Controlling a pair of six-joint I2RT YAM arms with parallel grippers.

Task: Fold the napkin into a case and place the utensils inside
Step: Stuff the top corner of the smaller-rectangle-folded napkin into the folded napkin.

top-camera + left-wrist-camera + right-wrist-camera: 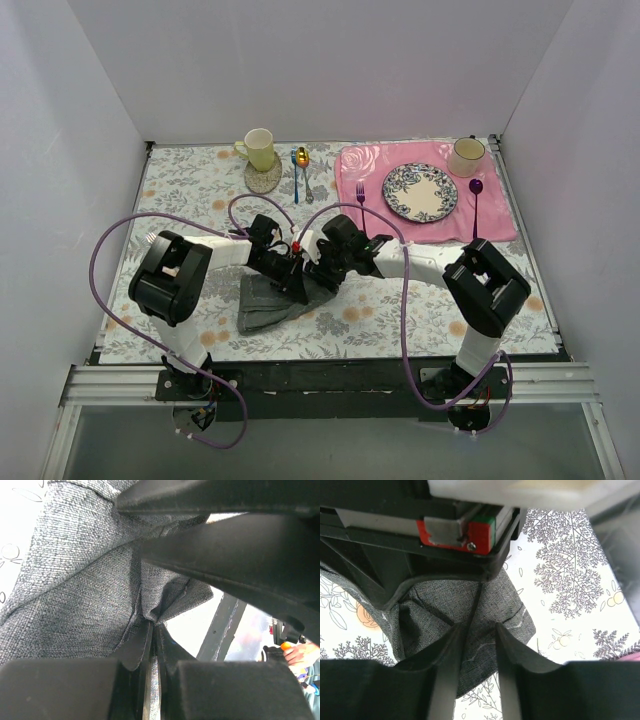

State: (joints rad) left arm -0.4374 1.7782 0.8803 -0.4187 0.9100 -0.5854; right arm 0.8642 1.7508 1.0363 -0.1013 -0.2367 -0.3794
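Observation:
The dark grey napkin [262, 306] lies crumpled on the flowered tablecloth near the front, partly lifted at its right edge. My left gripper [291, 270] is shut on a fold of the napkin [90, 595], with the cloth pinched between the tips [153, 628]. My right gripper [313, 262] is open just beside it, its fingers [451, 647] spread over the napkin [485, 620] and not closed on it. A gold-bowled spoon [302, 156] lies at the back next to a thin blue-handled piece [295, 180]. I cannot make out a silver fork.
A yellow cup [259, 148] stands on a round coaster at the back. The pink placemat [500, 215] at back right carries a patterned plate [420, 192], a mug [466, 155], a purple fork [361, 196] and a purple spoon [476, 190]. White walls enclose the table.

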